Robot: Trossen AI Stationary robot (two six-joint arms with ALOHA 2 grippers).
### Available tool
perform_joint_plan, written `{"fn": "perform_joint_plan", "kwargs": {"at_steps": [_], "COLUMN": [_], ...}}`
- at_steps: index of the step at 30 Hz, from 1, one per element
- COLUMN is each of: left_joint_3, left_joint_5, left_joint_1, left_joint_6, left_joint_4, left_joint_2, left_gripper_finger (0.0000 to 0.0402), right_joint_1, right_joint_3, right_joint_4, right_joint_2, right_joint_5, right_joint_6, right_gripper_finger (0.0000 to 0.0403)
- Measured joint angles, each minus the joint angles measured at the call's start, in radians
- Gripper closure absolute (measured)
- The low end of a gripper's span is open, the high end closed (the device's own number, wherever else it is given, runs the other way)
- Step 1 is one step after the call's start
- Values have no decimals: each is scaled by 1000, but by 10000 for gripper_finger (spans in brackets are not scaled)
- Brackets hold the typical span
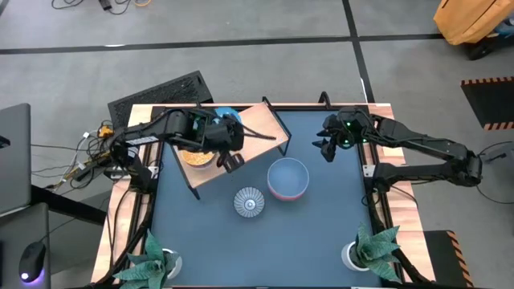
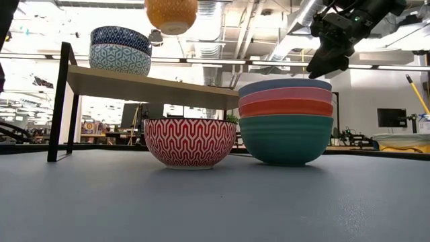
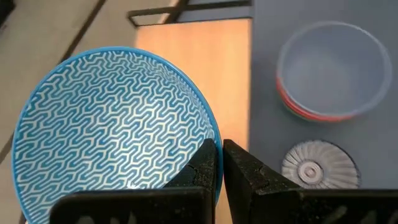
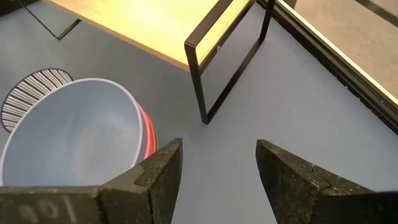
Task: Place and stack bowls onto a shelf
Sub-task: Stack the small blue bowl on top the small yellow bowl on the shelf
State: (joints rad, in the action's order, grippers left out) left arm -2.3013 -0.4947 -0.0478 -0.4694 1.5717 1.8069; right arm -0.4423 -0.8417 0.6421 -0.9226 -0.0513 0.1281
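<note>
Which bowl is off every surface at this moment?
The orange bowl, hanging above the shelf by the left gripper. The two blue patterned bowls sit stacked on the shelf; the rest are on the table.

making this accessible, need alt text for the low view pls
A stack of nested bowls, teal at the bottom, stands beside a red zigzag-patterned bowl on the blue table. Behind, two blue-patterned bowls sit stacked on the wooden shelf.

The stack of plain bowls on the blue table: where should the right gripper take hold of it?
Probably the top light-blue bowl by its rim, one finger inside and one outside. It sits upright and open-mouthed, nested in the stack. Come from above on the side facing the open right gripper; the wooden shelf stands on the other side.
</note>
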Motion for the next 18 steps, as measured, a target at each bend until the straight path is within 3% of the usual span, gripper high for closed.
{"fn": "perform_joint_plan", "kwargs": {"at_steps": [9, 14, 18], "left_joint_3": [-5, 30, 168], "left_joint_5": [-18, -177, -266], "left_joint_1": [3, -61, -121], "left_joint_6": [70, 72, -26], "left_joint_4": [-1, -2, 1], "left_joint_2": [-138, -319, -472], "left_gripper_finger": [401, 401, 401], "right_joint_1": [-5, -5, -5], "right_joint_3": [0, 0, 0], "right_joint_4": [0, 0, 0], "right_joint_2": [0, 0, 0], "right_joint_5": [0, 0, 0], "right_joint_6": [-5, -5, -5], "right_gripper_finger": [173, 173, 173]}}
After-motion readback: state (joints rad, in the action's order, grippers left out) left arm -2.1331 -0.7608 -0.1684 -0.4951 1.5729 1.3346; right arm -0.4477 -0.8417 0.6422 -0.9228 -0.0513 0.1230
